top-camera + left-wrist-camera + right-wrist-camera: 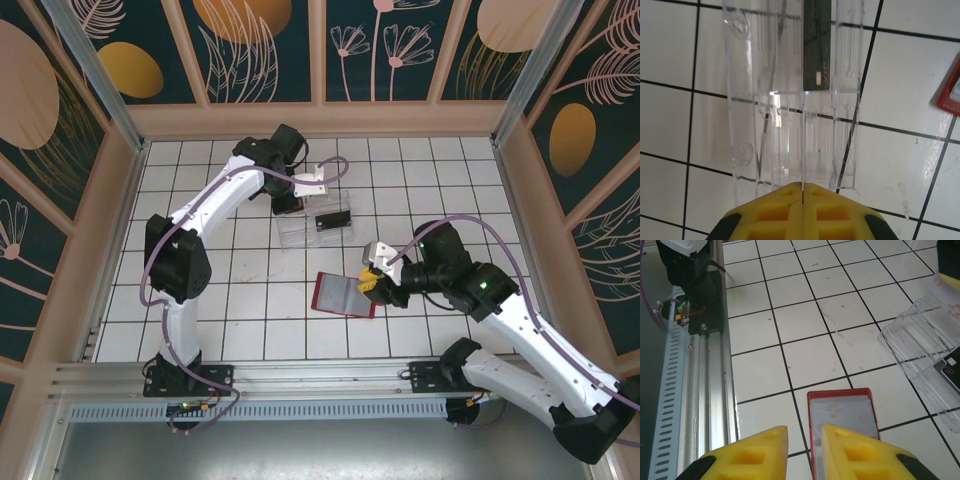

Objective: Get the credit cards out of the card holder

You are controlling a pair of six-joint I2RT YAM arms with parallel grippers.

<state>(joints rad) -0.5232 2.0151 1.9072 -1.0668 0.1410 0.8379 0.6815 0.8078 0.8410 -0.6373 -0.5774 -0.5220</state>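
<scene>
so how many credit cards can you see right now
1: a dark credit card lying in the clear tray. More may be tucked unseen inside the open red card holder, where I can make out none.

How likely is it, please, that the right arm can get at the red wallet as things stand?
Probably yes. The right gripper hangs open at the edge of the wallet, which lies spread flat on the tiles, with nothing between them; the clear tray sits off to the side.

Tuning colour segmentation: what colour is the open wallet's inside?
Grey-blue, framed in red, inside the flat red folding card holder; clearest in the right wrist view.
</scene>
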